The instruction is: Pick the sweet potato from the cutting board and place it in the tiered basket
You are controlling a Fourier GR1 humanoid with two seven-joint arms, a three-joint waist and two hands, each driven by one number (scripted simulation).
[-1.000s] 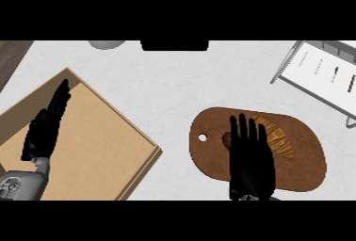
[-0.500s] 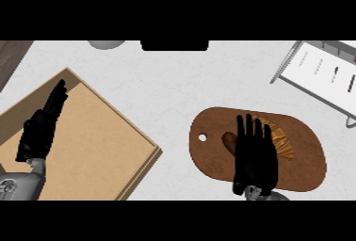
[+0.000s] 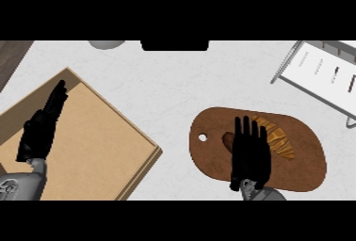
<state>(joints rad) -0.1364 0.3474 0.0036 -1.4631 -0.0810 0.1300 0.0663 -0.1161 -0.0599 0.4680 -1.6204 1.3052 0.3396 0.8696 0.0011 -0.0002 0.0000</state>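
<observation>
A dark reddish-brown sweet potato (image 3: 279, 140) lies on the dark brown oval cutting board (image 3: 306, 164) at the right. My right hand (image 3: 250, 155) hovers over the board with straight fingers, its fingertips beside a croissant's left edge, covering part of it. The tiered basket (image 3: 327, 75), a white wire rack, stands at the upper right. My left hand (image 3: 42, 127) rests open, fingers up, over the light wooden box at the left.
A large light wooden open box fills the left of the counter. A grey round object (image 3: 106, 44) and a black object (image 3: 173, 45) sit at the far edge. White marbled counter lies between the box and the cutting board.
My right hand has drawn back slightly toward the lower edge, over the cutting board. The left hand has drifted a little leftward.
</observation>
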